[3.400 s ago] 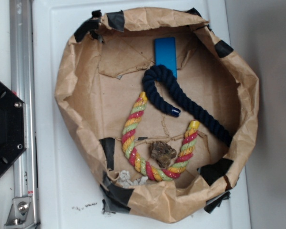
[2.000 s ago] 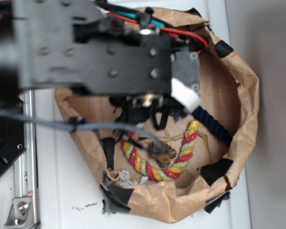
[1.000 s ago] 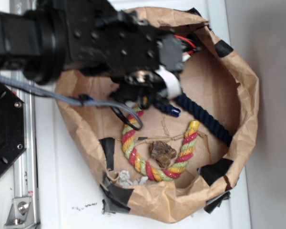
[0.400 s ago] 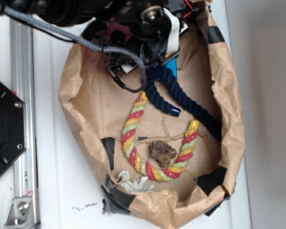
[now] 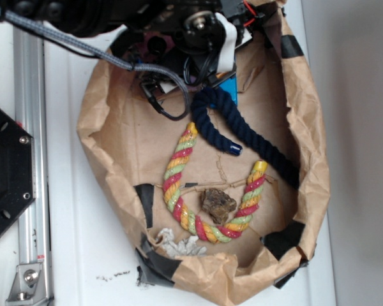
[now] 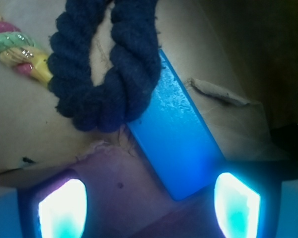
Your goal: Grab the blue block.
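The blue block [image 6: 176, 139] lies flat on the brown paper floor, its far end tucked under the bend of the dark navy rope [image 6: 109, 74]. My gripper [image 6: 150, 208] is open and low over the block's near end. That end sits between the two glowing pads [image 6: 237, 206], closer to the right one and touching neither. From outside, only a sliver of the blue block [image 5: 227, 85] shows beneath the gripper [image 5: 210, 75], at the far end of the paper bag [image 5: 102, 159].
A navy rope [image 5: 242, 131] curls just below the block. A red, yellow and green rope [image 5: 179, 185] forms a U around a brown lump [image 5: 218, 204]. The bag's crumpled walls rise all round. A black base [image 5: 6, 172] and a metal rail [image 5: 30, 159] stand to the left.
The arm came in over the bag and moved to its far end, down over the block. The bag's right wall has been squeezed narrower. Over the last 0.4 s it barely shifted.
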`<action>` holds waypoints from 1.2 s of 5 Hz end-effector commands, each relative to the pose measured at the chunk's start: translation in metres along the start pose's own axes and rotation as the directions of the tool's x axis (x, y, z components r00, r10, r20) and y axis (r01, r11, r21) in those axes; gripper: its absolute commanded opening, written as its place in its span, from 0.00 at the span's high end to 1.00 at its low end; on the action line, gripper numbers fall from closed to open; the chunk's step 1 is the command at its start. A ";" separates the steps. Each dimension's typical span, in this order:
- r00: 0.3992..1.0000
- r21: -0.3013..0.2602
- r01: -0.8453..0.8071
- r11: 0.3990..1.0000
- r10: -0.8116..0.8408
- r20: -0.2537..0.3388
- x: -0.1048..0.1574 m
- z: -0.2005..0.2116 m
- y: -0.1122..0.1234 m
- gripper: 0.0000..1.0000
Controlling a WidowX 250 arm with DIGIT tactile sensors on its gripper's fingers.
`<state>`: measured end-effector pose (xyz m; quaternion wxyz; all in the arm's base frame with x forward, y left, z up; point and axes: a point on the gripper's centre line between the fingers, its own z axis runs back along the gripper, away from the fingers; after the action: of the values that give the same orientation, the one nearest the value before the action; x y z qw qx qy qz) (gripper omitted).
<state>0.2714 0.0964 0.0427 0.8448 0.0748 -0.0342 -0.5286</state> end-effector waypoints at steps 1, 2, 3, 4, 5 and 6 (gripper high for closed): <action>0.993 -0.006 0.116 0.993 -0.116 0.002 0.024 -0.018 -0.004 0.00; 0.985 -0.011 0.172 0.985 -0.172 0.013 0.038 -0.021 -0.016 0.00; 0.974 0.017 0.225 0.974 -0.225 0.012 0.054 -0.014 -0.026 0.00; 0.968 -0.003 0.248 0.969 -0.248 0.024 0.060 -0.010 -0.030 0.00; 0.972 -0.056 0.236 0.970 -0.235 0.025 0.064 -0.016 -0.035 1.00; 0.972 -0.055 0.236 0.970 -0.235 0.011 0.065 -0.019 -0.036 1.00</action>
<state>0.2774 0.0419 0.0156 0.7908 0.0513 -0.0083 -0.6098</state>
